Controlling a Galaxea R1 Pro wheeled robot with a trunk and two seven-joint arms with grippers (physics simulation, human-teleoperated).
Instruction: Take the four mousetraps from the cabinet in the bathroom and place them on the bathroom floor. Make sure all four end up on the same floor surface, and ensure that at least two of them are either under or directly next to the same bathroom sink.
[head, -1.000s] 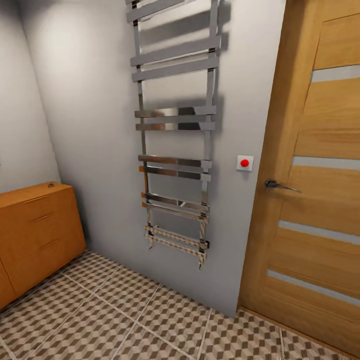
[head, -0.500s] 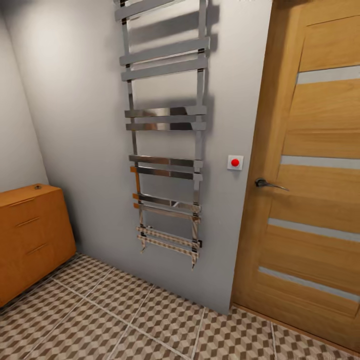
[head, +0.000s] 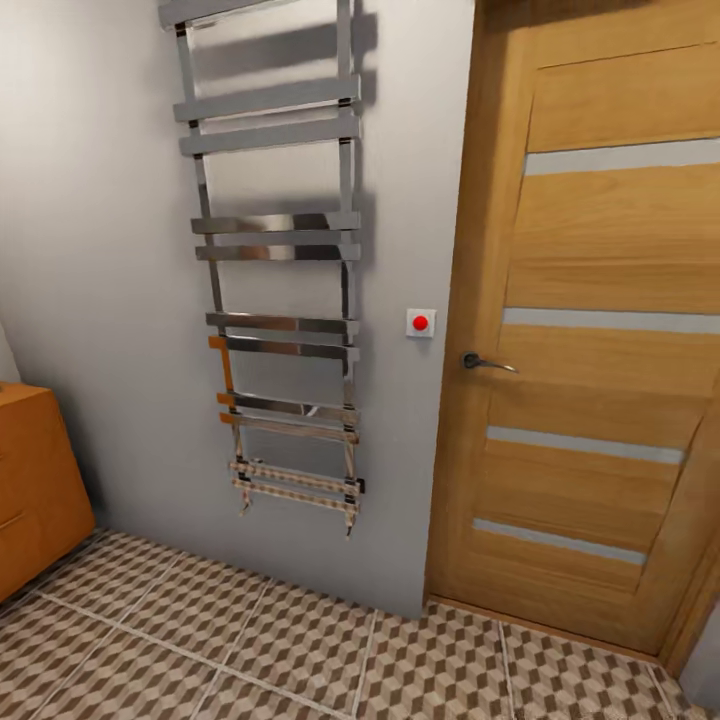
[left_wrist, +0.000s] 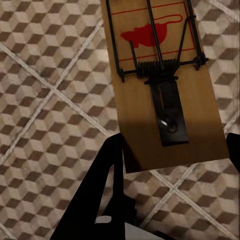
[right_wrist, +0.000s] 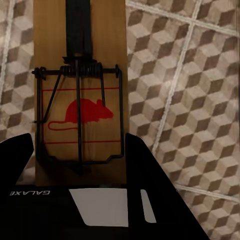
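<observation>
Wood mousetraps (left_wrist: 165, 95), polished-metal rail (head: 275, 230)

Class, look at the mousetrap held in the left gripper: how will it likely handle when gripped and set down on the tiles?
The mousetrap is a flat wooden board, so probably stiff and light. The left gripper holds it by one end, so it might pivot. Its wire spring parts look snaggable; flat, it should not roll on the bathroom floor.

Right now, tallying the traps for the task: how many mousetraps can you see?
2. One mousetrap sits between the left gripper fingers, above the tiled bathroom floor. The other mousetrap is held in the right gripper. The remaining two may be elsewhere.
</observation>
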